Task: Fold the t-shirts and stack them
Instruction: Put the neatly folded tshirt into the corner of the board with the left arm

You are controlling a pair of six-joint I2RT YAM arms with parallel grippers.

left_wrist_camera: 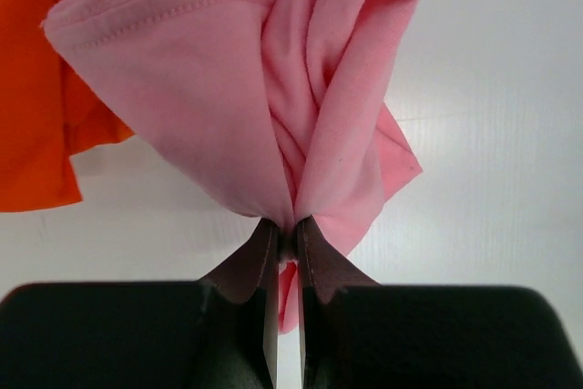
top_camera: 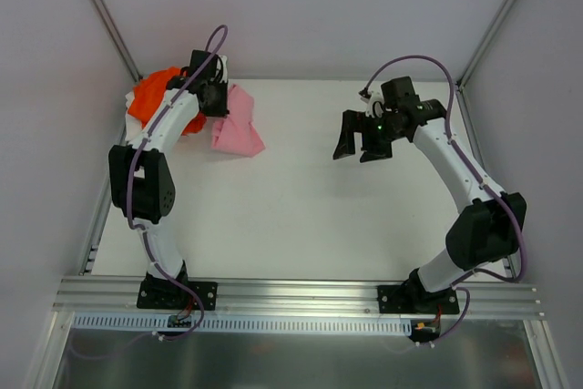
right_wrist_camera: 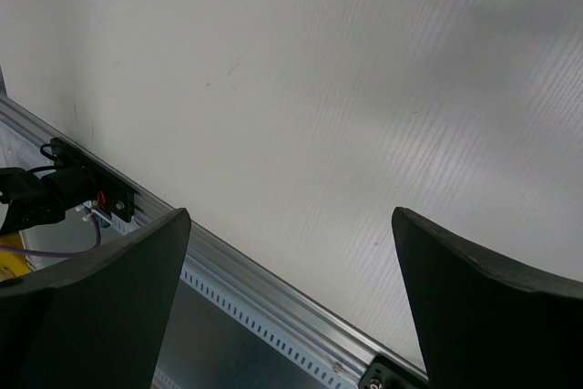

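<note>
So, the white table is the biggest thing here, with an aluminium rail running along its near edge where both arms are bolted on. Next up is the pink t-shirt. It's all bunched up and fans out straight ahead of the left gripper, whose jaws are pinched nearly together on a gathered fold of it, with a little strip of pink poking back between the fingers. From overhead the pink cloth drapes down from those jaws toward the table, but I can't tell if its lower end actually rests on the surface. The orange t-shirt sits crumpled off to the left of those jaws and a bit beyond them, just beside the pink one. Whether the two touch is hard to say from these angles. The right gripper is well apart from both shirts, with its jaws spread wide and holding nothing. There's bare table showing between its fingers, and the rail runs diagonally across the lower part of that gap.
</note>
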